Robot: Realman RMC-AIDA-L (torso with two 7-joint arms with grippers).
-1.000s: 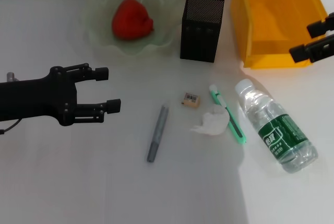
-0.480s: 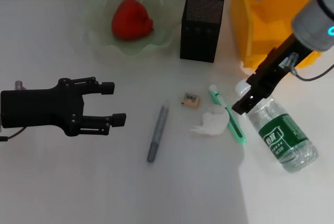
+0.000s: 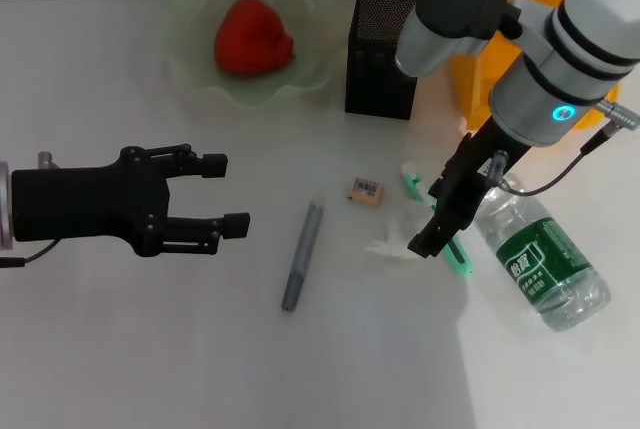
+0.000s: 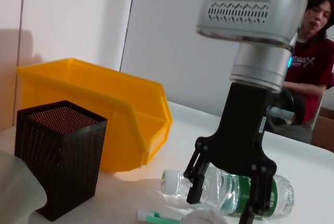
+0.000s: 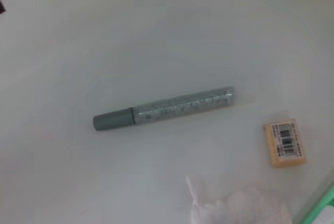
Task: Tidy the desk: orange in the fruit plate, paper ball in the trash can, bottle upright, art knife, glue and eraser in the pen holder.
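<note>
The orange (image 3: 253,37) lies in the fruit plate (image 3: 190,74) at the back left. Beside it stands the pen holder (image 3: 385,54), and the trash can (image 3: 472,84) is partly hidden behind my right arm. On the desk (image 3: 150,349) lie the glue (image 3: 301,254), the eraser (image 3: 366,190), the paper ball (image 3: 392,240) and the art knife (image 3: 412,179). The bottle (image 3: 540,259) lies on its side at the right. My right gripper (image 3: 432,219) hangs open just above the paper ball and knife. My left gripper (image 3: 230,194) is open at the left, holding nothing.
In the left wrist view the right gripper (image 4: 222,205) stands in front of the lying bottle (image 4: 235,185), with the pen holder (image 4: 57,161) and trash can (image 4: 104,109) to the left. The right wrist view shows the glue (image 5: 167,108), the eraser (image 5: 284,143) and the paper ball (image 5: 240,205).
My right arm has swung in from beside the trash can to above the paper ball and knife. My left gripper has crept a little to the right.
</note>
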